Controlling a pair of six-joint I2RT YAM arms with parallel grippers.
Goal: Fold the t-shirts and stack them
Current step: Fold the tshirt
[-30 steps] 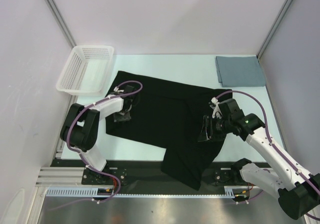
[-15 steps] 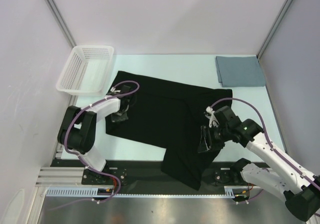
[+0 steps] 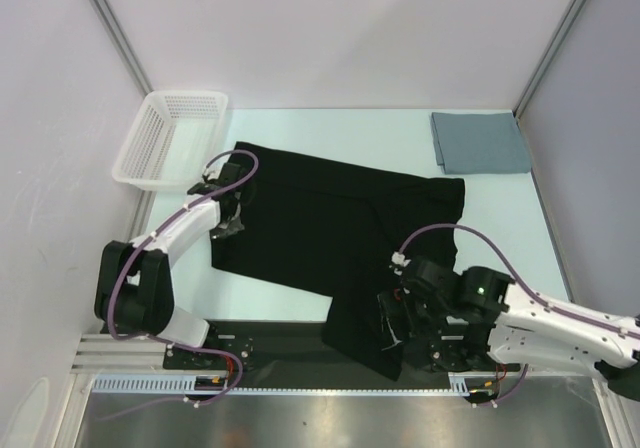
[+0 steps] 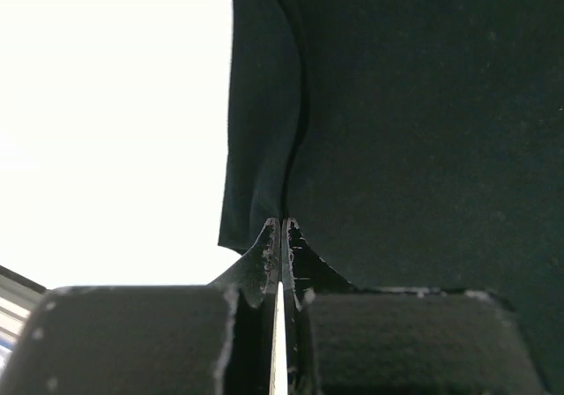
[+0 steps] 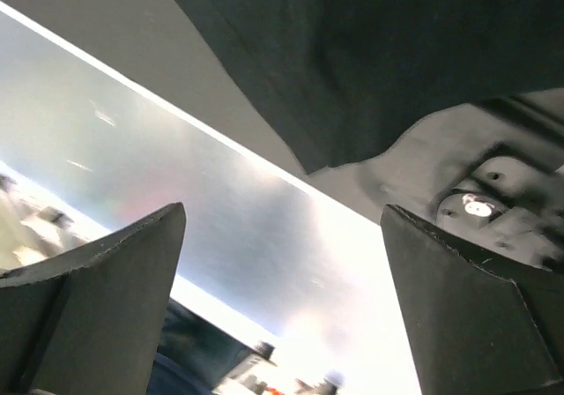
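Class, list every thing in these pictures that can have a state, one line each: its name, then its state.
black t-shirt: spread out, one end past the near edge of the table.
grey-blue t-shirt: folded, lying flat, far right.
basket: upright, far left.
left gripper: jaws shut on the black t-shirt's edge.
right gripper: jaws open, holding nothing.

The left arm reached forward from its base to the left edge of the black t-shirt [image 3: 330,218], elbow bent and raised. The left gripper [image 4: 282,227] was closed tight, its fingertips pinching a fold of that edge. The right arm lay low, folded leftward toward the shirt's near corner. The right gripper [image 5: 282,298] stood wide open just beside the hanging cloth, holding nothing.
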